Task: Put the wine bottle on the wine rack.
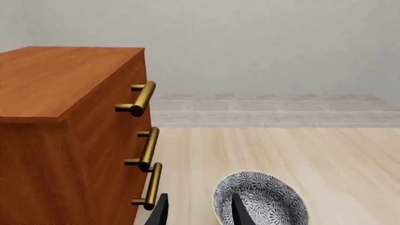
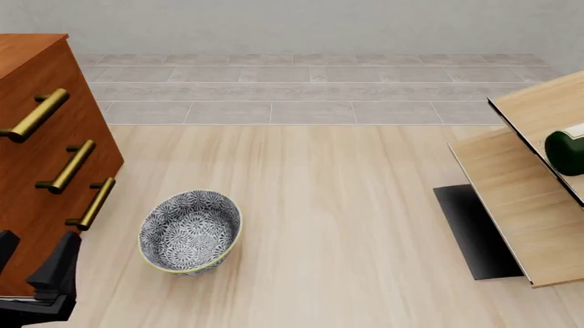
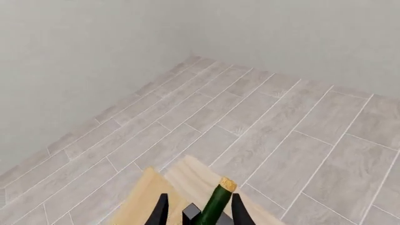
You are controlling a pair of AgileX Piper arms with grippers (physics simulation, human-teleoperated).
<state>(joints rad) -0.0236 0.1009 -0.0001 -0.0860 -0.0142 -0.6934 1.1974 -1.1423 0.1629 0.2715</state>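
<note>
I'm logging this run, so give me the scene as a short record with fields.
wine bottle: between the right gripper fingers, cork end forward; base shows on the rack in the front view
wine rack: table's right side
bowl: patterned, left of centre
cabinet: far left, brass handles
left gripper: open, low beside the cabinet, short of the bowl

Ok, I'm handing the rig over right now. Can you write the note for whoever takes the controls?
Left gripper: open, holds nothing, parked low beside the cabinet, with the bowl just ahead of it.
Right gripper: out of the front view; its wrist view shows the bottle between its fingers, cork end pointing away. Whether it is clamped cannot be told.
Bottle: its green base end shows at the rack, over the slanted panels at the right edge of the front view.
Done: bottle brought to the rack.
Left: confirm that it rests on the rack, release, pull the right arm back.
</note>
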